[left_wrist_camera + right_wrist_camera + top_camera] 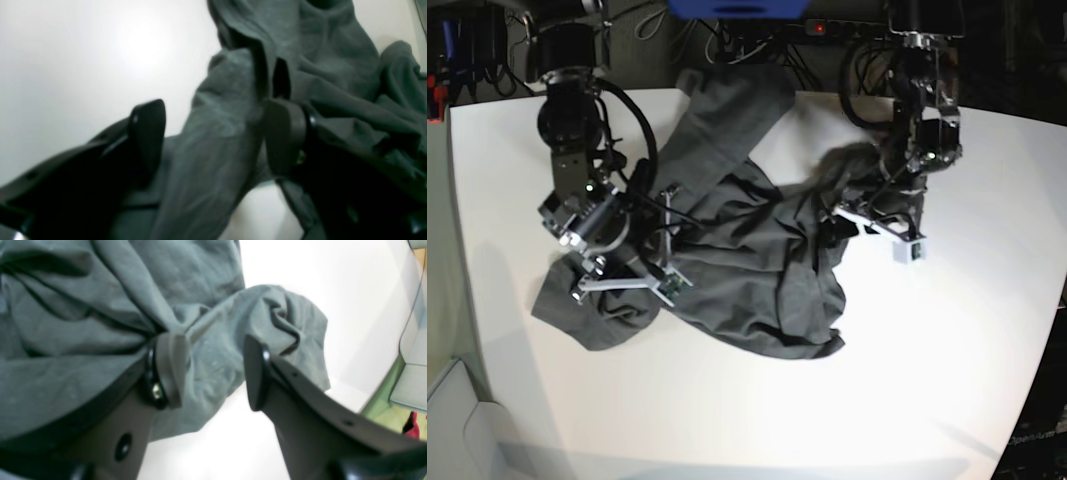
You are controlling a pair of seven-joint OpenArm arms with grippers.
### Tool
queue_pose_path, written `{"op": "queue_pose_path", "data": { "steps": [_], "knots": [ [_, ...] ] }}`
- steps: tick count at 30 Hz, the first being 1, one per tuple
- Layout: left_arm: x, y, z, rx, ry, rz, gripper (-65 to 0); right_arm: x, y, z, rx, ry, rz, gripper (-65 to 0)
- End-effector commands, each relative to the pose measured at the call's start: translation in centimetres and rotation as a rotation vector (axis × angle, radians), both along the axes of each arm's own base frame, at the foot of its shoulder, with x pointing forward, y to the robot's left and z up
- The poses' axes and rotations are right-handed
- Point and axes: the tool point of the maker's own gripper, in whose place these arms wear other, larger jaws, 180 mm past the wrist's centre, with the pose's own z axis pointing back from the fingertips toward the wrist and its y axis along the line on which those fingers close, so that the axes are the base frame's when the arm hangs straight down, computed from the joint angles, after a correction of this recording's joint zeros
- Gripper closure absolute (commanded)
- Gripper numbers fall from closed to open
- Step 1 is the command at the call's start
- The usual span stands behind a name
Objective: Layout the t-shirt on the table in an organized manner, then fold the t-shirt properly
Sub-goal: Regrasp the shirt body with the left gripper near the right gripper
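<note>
Nothing here can be read. The t-shirt bunched between and around both sets of jaws shows plain cloth with no print or visible label, and the table carries no markings either.

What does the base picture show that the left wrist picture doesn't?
Only the base view shows the whole crumpled t-shirt, both arms, the right claw and the cables at the back. Only the left wrist view shows the left claw up close, its jaws apart with a hanging fold of cloth between them. Both show the grey t-shirt lying on the white table.
</note>
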Motion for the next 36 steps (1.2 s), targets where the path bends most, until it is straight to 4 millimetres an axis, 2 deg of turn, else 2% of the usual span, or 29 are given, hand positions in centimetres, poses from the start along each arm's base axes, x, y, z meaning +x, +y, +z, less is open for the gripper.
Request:
{"op": "queue_pose_path", "data": {
  "steps": [1, 3, 4, 5, 8, 9, 12, 14, 16, 20, 25, 29, 33, 36],
  "knots": [
    [0.6, -0.1, 0.6, -0.004, -0.026, -0.002, -44.9, 0.6, 0.1, 1.1, 0.012, -0.038, 0.001, -29.3],
    [0.5, -0.5, -0.1, -0.007, -0.008, -0.013, -43.7, 0.5, 0.1, 1.0, 0.012, -0.035, 0.001, -29.2],
    [0.4, -0.8, -0.2, -0.007, -0.005, -0.021, -40.7, 0.5, 0.1, 1.0, 0.012, -0.035, 0.001, -29.2],
    [0.4, -0.9, -0.2, -0.008, -0.005, -0.026, -34.9, 0.5, 0.1, 1.0, 0.012, -0.035, 0.001, -29.2],
    [0.8, -0.8, 0.4, -0.007, -0.022, -0.024, -8.2, 0.5, 0.0, 1.0, 0.009, -0.035, 0.001, -29.2],
    [1.3, -0.8, 0.6, -0.007, -0.025, -0.022, 0.0, 0.5, -0.6, 1.0, 0.0, -0.036, -0.009, -29.2],
    [2.1, -0.4, 1.2, -0.001, -0.042, -0.019, -3.2, 0.7, -1.4, 1.1, 0.004, -0.039, -0.036, -29.2],
    [2.5, -0.4, 2.4, 0.002, -0.076, -0.019, 0.0, 0.8, -1.8, 1.2, 0.005, -0.04, -0.05, -29.2],
    [3.1, -0.6, 5.0, 0.004, -0.145, -0.023, -0.6, 0.8, -2.2, 1.2, 0.002, -0.041, -0.059, -29.2],
    [3.9, -1.8, 11.7, 0.001, -0.327, -0.047, -0.4, 1.0, -2.4, 1.6, 0.004, -0.054, -0.064, -29.2],
    [4.6, -4.0, 17.7, -0.081, -0.483, -0.047, -0.4, 0.9, -2.2, 2.3, 0.008, -0.075, -0.061, -29.2],
    [5.3, -4.9, 20.5, -0.167, -0.547, -0.067, -0.4, 0.9, -2.2, 2.8, 0.008, -0.086, -0.062, -29.2],
    [5.3, -5.4, 22.0, -0.261, -0.572, -0.078, -0.4, 0.2, -2.9, 2.9, -0.043, -0.053, -0.092, -29.2],
    [5.6, -5.5, 22.7, -0.289, -0.59, -0.079, -0.4, -0.2, -1.8, 2.6, -0.041, -0.027, -0.084, -29.4]
  ]
}}
